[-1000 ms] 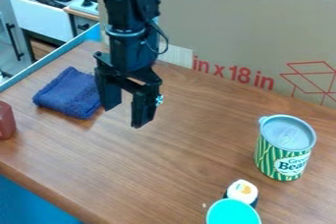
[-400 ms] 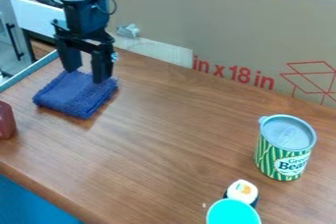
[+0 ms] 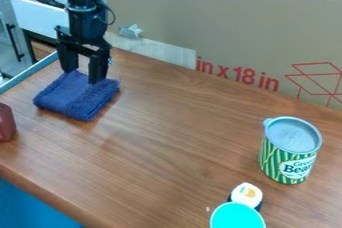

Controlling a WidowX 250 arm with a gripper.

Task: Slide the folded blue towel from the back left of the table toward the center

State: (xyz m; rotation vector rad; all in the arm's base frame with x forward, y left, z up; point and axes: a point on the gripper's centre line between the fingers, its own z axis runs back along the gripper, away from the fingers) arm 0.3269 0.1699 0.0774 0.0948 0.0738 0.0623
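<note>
The towel (image 3: 75,101) is dark blue and has a rough, fluffy surface. It is folded into a thick, soft pad and lies flat on the brown wood-grain worktop (image 3: 167,142), in the left part of the view. Its corners are rounded, and its near edge shows the thickness of the folded layers. The black gripper (image 3: 83,76) hangs down at the far side of this towel. Its two fingers are spread, with a wide gap between them, and they cover a part of the towel's far edge. I cannot tell if the fingertips touch the fabric.

At the left border there is a reddish-brown object (image 3: 6,122), which is cut by the view; it is near the towel, but apart from it. Behind the worktop stands a big cardboard panel (image 3: 234,32) with red marks, and it closes the far side like a wall. A pale strip (image 3: 160,53) runs along its lower part. On the right, well apart from the towel, a green striped can (image 3: 288,161) with a greyish lid stands upright. Nearer to the camera is a toy sushi roll (image 3: 247,194), and a turquoise cup (image 3: 238,216) hides its lower part.
</note>
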